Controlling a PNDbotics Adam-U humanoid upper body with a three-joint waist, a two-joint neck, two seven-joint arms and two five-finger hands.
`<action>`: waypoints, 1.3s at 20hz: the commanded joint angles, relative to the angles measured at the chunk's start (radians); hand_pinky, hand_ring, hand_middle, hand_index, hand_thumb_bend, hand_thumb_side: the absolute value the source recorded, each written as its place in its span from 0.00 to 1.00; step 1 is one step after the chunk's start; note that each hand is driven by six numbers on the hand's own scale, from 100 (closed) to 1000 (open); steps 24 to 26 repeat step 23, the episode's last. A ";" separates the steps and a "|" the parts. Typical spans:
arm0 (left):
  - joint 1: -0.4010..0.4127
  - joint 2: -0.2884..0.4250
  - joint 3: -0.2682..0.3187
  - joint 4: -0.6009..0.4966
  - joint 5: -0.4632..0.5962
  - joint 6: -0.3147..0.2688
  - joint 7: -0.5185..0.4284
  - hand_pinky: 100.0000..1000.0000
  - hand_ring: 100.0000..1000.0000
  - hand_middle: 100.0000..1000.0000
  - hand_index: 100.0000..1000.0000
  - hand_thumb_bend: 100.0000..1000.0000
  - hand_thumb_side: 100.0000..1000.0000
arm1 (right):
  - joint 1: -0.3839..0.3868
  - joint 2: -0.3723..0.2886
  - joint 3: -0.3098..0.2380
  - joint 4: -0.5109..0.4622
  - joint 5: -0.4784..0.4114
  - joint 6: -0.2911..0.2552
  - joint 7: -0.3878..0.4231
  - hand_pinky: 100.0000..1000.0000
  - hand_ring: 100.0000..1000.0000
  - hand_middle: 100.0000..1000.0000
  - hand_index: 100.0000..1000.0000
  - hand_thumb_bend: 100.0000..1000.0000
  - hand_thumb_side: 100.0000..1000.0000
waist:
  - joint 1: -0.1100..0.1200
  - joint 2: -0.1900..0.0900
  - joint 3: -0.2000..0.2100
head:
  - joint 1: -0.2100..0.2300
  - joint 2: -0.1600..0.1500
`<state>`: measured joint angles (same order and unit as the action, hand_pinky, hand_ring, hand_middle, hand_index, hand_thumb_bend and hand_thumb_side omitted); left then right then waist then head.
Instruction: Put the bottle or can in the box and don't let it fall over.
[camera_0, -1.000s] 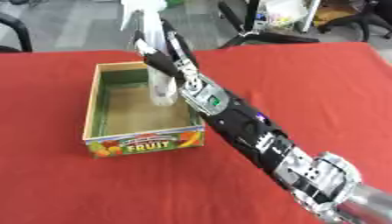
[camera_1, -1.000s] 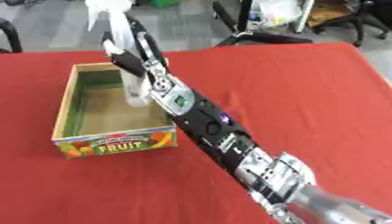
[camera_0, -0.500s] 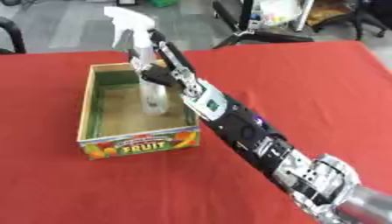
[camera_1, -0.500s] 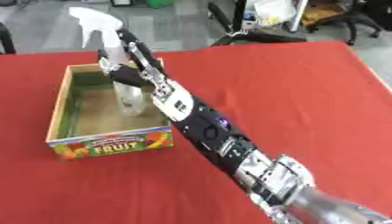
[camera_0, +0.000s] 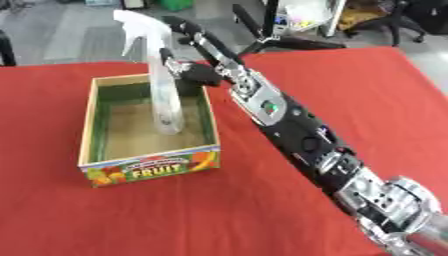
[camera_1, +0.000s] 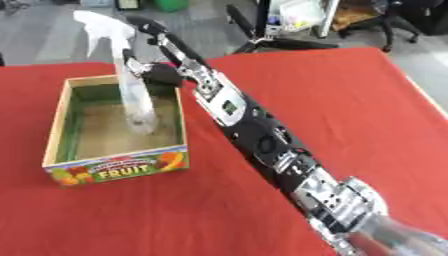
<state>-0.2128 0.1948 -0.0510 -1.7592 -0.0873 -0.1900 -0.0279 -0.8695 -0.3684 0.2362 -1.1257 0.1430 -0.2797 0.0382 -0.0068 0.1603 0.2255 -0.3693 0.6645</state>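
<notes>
Clear plastic spray bottle (camera_0: 163, 95) stands inside the cardboard fruit box (camera_0: 150, 163); right hand (camera_0: 203, 70) has let go of it, should move away straight, without nudging.

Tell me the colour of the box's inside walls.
Green, above a tan floor; the box shows it best in the left eye view.

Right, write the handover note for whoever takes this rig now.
Right hand: beside the spray bottle, at its upper part; the fingers no longer grip it.
Left hand: not in view.
Spray bottle: upright inside the FRUIT box, base on the box floor.
Box sits on the red table.
Done: bottle is in the box.
Left: clear the hand without tipping it.
</notes>
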 joint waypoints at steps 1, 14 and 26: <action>-0.002 0.021 0.012 -0.012 -0.005 -0.001 0.007 0.82 1.00 0.89 0.90 0.50 0.64 | 0.025 -0.061 -0.032 -0.076 -0.071 0.003 -0.006 0.91 1.00 1.00 1.00 0.00 0.45 | 0.000 -0.021 -0.010 | 0.015 -0.004; 0.006 0.037 0.018 -0.003 -0.017 -0.002 0.014 0.82 1.00 0.90 0.90 0.50 0.65 | 0.445 -0.144 -0.184 -0.452 -0.218 -0.019 -0.434 0.00 0.10 0.64 0.09 0.00 0.45 | -0.029 -0.009 -0.114 | 0.057 -0.011; 0.015 0.034 0.012 0.006 -0.020 -0.002 0.011 0.83 1.00 0.90 0.90 0.49 0.66 | 0.631 -0.057 -0.236 -0.511 -0.154 -0.039 -0.524 0.01 0.14 0.70 0.14 0.00 0.48 | -0.036 -0.007 -0.132 | 0.077 0.000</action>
